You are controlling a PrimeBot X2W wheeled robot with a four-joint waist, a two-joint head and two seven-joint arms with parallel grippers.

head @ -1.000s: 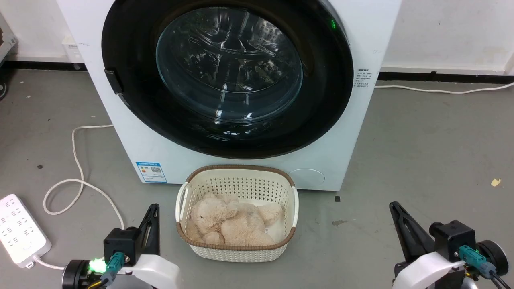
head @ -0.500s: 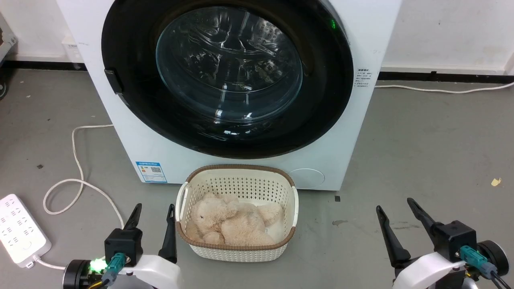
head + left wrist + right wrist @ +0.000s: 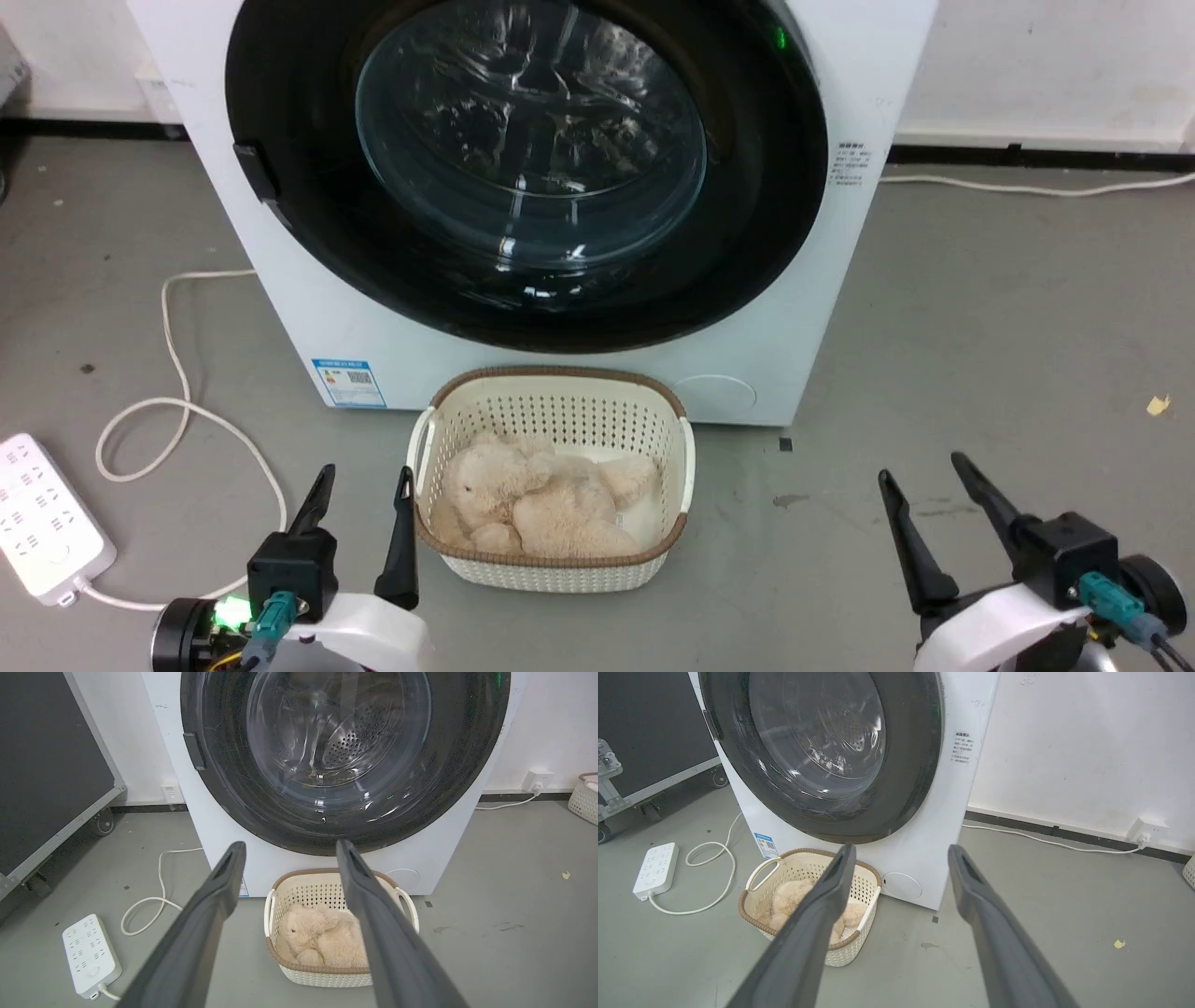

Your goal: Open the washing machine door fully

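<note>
Gaping wide and gripping nothing: left fingers (image 3: pixel 401 541), low at the left of the head view, tips raised above the grey floor (image 3: pixel 980 317), just beside the left handle of a cream basket (image 3: pixel 551 571). Likewise parted and empty: right fingers (image 3: pixel 910 551), low at the right, well apart from the basket. Lying curled inside the basket, a pale plush toy (image 3: pixel 532 504). Standing close behind the basket, the washing machine (image 3: pixel 308 308), white, with a blue label (image 3: pixel 348 383) at its lower left corner and a round cover (image 3: pixel 714 397) at its lower right. Lying flush against the machine's front, well apart from both pairs of fingers, the washing machine door (image 3: pixel 299 224), glossy black, with a clear glass bowl (image 3: pixel 532 140) at its centre and a dark tab (image 3: pixel 247 173) on its left edge. Seen through the glass, a perforated steel drum (image 3: pixel 345 751). Off to the left on the floor, a white power strip (image 3: pixel 47 532) and a looping white cable (image 3: pixel 177 373).
</note>
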